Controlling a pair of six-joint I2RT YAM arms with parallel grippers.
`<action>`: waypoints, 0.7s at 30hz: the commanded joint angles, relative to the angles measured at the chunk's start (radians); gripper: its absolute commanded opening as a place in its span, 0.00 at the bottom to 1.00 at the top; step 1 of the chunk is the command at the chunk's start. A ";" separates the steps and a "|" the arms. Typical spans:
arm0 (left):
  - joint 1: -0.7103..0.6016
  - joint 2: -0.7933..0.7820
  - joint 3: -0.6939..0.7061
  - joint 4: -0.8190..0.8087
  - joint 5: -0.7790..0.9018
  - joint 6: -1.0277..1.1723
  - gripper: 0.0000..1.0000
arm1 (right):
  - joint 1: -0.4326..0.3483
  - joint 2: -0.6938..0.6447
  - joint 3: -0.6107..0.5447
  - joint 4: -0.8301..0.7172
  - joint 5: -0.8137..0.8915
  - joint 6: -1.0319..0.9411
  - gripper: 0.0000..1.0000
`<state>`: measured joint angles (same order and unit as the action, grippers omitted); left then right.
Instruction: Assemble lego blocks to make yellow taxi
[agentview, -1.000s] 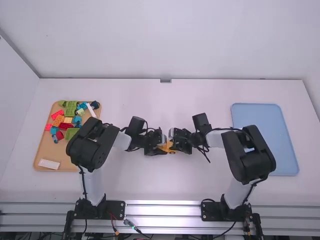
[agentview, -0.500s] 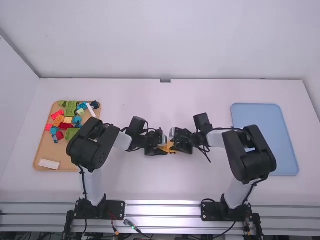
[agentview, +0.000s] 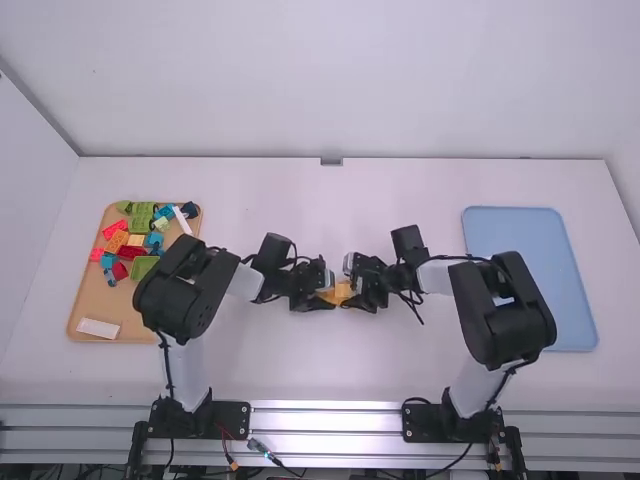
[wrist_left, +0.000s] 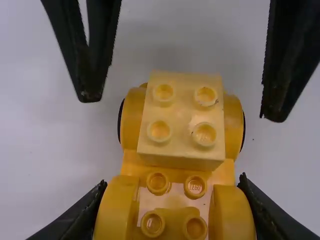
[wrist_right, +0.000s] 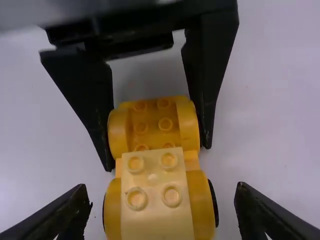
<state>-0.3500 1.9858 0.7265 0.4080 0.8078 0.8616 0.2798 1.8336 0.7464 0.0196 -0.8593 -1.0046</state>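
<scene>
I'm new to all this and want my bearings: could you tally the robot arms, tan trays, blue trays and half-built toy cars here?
Robot arms: 2
Tan tray: 1
Blue tray: 1
Half-built toy car: 1
Total: 5

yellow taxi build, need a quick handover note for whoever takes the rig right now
Left gripper: jaws closed on one end of the wheeled yellow base, mid-table.
Right gripper: jaws open, one either side of the base's other end, not touching it.
Done: pale yellow block sits on that end; can't tell if it is fully pressed down.
Left: studs at the left gripper's end are bare, so more body blocks probably go on. Loose bricks are on the tan tray.
</scene>
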 joint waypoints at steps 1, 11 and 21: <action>0.003 0.015 -0.008 -0.008 -0.039 0.018 0.44 | -0.014 -0.066 -0.006 -0.005 -0.056 0.002 0.75; 0.003 0.015 -0.008 -0.008 -0.039 0.018 0.44 | -0.013 -0.078 -0.007 -0.004 -0.061 0.002 0.00; 0.003 0.015 -0.008 -0.009 -0.039 0.018 0.44 | 0.000 -0.018 -0.007 0.000 -0.059 -0.016 0.00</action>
<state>-0.3500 1.9858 0.7265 0.4080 0.8078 0.8619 0.2874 1.7992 0.7464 0.0246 -0.9058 -1.0206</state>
